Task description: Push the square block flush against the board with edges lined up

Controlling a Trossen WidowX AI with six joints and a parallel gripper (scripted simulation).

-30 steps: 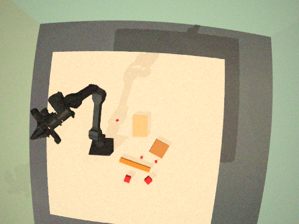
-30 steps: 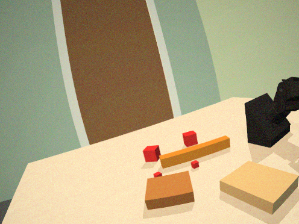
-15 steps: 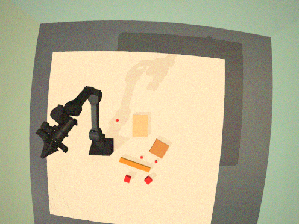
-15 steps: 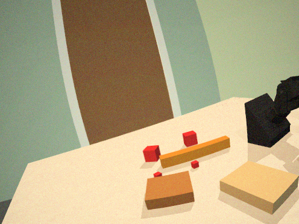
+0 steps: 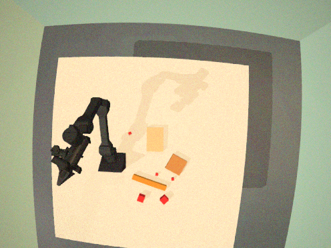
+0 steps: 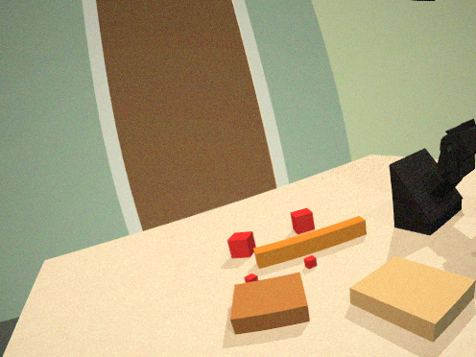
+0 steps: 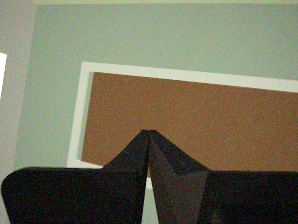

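Observation:
An orange-brown square block (image 5: 176,164) (image 6: 270,297) lies flat on the table, turned at an angle. A pale tan rectangular slab (image 5: 155,139) (image 6: 413,288), which looks like the board, lies flat, up and to the left of the block in the top view. A gap separates the two and their sides are not parallel. My gripper (image 5: 59,183) (image 7: 149,132) is shut and empty, its fingertips together. It is raised over the left part of the table in the top view, far from both parts. It is out of view in the exterior view.
A long narrow orange bar (image 5: 149,182) (image 6: 311,242) lies near the block. Two larger red cubes (image 5: 141,198) (image 6: 241,245) stand beyond it. Several tiny red cubes (image 5: 129,133) (image 6: 310,262) lie about. My black arm base (image 5: 113,163) (image 6: 417,197) stands left of the bar and slab.

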